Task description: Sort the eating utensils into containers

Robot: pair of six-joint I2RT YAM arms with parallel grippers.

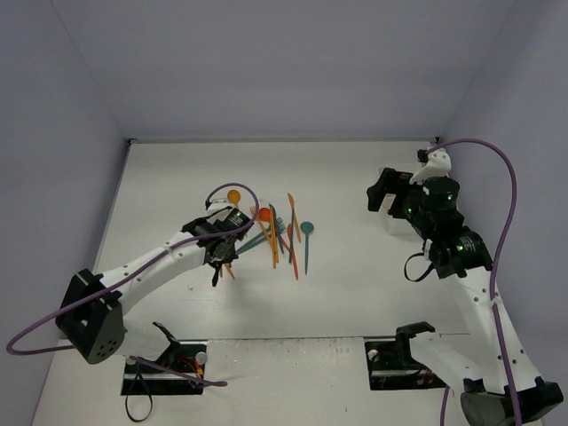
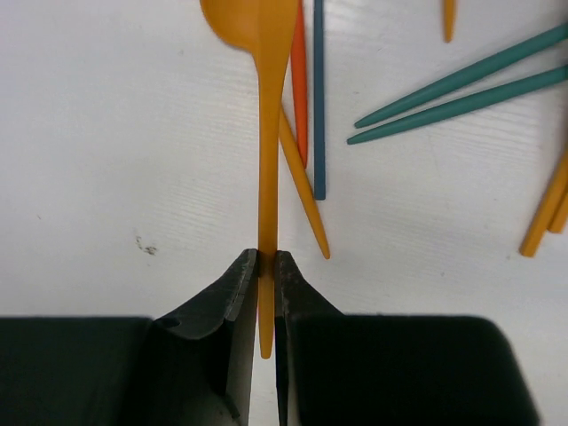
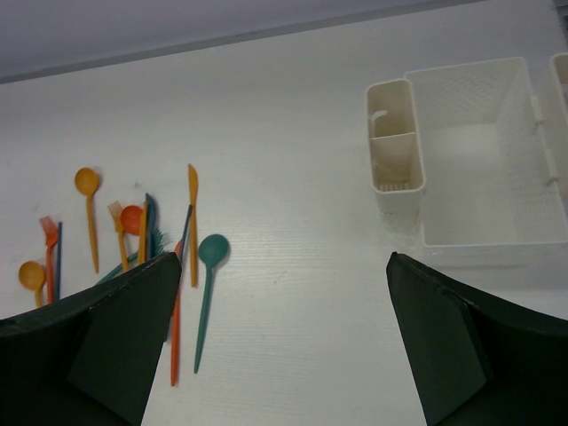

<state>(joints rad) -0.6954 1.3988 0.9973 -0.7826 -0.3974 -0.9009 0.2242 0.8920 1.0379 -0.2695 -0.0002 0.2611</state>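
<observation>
My left gripper is shut on the thin handle of an orange utensil, near the handle's end; the wider end points away from me. It sits at the left edge of the utensil pile. Beside the held utensil lie a red-orange handle, a dark blue one and two teal ones. My right gripper is open, with nothing between its fingers, above bare table. The white container stands ahead of it to the right, with two small compartments on its left side.
A teal spoon and a long red-orange utensil lie nearest the right gripper. A lone orange spoon lies at the back left of the pile. Grey walls close the table's back and sides.
</observation>
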